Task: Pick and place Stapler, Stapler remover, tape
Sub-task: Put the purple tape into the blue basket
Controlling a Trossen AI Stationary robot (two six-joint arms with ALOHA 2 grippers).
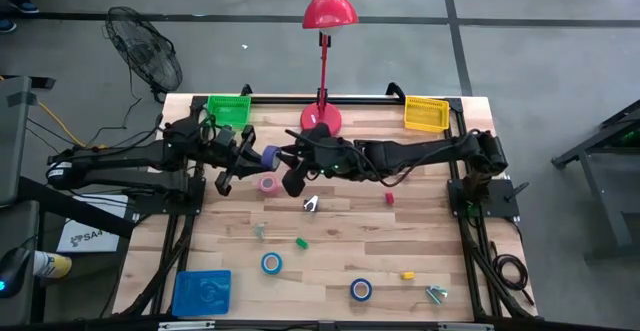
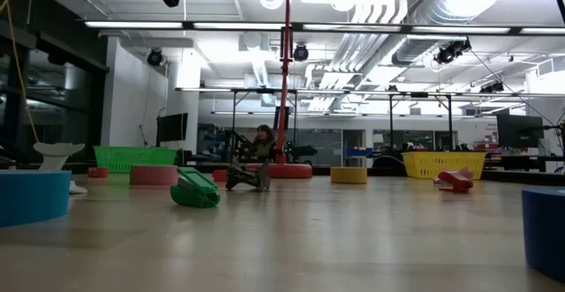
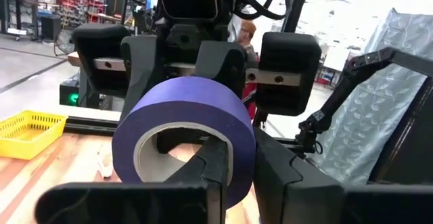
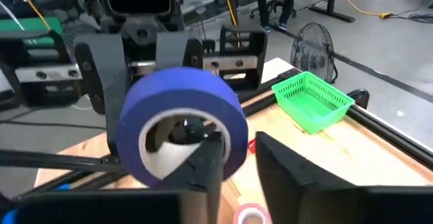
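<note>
A purple tape roll (image 1: 268,155) hangs in the air over the far middle of the table, between my two grippers, which face each other. My left gripper (image 1: 260,155) comes from the table's left and is shut on the roll (image 3: 183,126). My right gripper (image 1: 280,158) comes from the right and stands open: one finger (image 4: 203,166) sits in the roll's core hole, and the other (image 4: 287,176) is outside, a gap away from the roll (image 4: 183,112). A pink tape roll (image 1: 267,183) lies flat on the table below. A small green stapler (image 1: 301,242) and a metal stapler remover (image 1: 311,204) lie nearer. My left gripper pinches the roll's wall (image 3: 240,163), with one finger (image 3: 211,166) inside the core hole and the other outside. The fingers come about level from the table's left. The roll is lifted clear, on edge, its hole facing along the fingers. My right gripper's inner finger is inside the core; whether it touches the roll, I cannot tell.
A red lamp (image 1: 322,119) stands just behind the grippers. A green basket (image 1: 229,109) and a yellow basket (image 1: 426,114) sit at the far corners. Two blue tape rolls (image 1: 271,263) (image 1: 361,290), a blue box (image 1: 201,292) and a small yellow piece lie toward the near edge, and a small red piece lies mid-table, to the right.
</note>
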